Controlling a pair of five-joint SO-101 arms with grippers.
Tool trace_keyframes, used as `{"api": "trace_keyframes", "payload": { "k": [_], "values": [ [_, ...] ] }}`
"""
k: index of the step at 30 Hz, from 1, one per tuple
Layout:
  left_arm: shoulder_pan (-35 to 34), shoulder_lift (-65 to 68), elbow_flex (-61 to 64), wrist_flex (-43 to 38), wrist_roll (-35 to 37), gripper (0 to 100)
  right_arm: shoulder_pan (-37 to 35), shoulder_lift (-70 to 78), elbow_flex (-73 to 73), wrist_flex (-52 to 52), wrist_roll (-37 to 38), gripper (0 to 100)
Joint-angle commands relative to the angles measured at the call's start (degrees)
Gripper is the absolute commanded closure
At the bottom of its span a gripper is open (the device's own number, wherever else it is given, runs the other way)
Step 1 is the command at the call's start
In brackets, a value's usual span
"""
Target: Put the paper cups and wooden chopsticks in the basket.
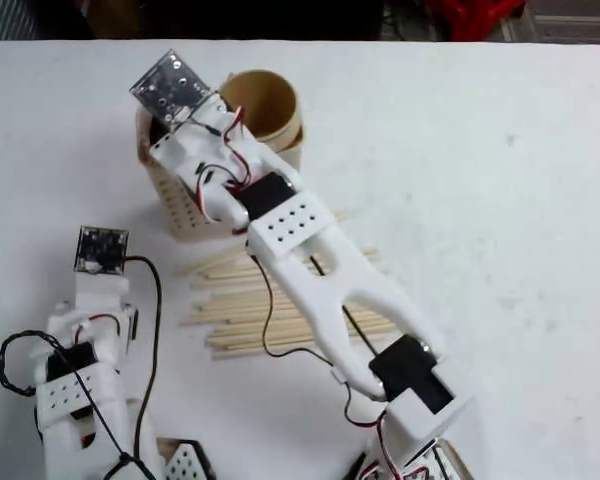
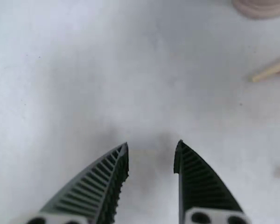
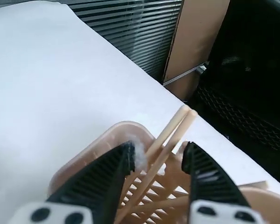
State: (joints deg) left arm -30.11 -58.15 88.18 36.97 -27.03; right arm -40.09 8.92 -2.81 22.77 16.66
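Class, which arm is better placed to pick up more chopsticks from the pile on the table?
Left. The left gripper hangs open over bare table beside the pile; the right gripper is above the basket, chopsticks between its jaws.

One basket [image 1: 178, 213], two cups [image 1: 270, 100], roughly fifteen chopsticks [image 1: 230, 310]

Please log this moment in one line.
right gripper: jaws open, over basket, chopsticks between | left gripper: jaws open, over table | loose chopsticks: on table
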Motion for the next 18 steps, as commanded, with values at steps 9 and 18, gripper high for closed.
{"api": "trace_keyframes", "payload": {
  "k": [9, 18],
  "values": [
    [-0.40, -1.10, -0.26, -0.97, 0.53, 83, 1.71, -0.66, -3.16, -2.86, 10.46, 97.4],
    [-0.40, -1.10, -0.26, -0.97, 0.53, 83, 1.80, -4.62, -3.25, -2.51, 10.55, 98.2]
  ]
}}
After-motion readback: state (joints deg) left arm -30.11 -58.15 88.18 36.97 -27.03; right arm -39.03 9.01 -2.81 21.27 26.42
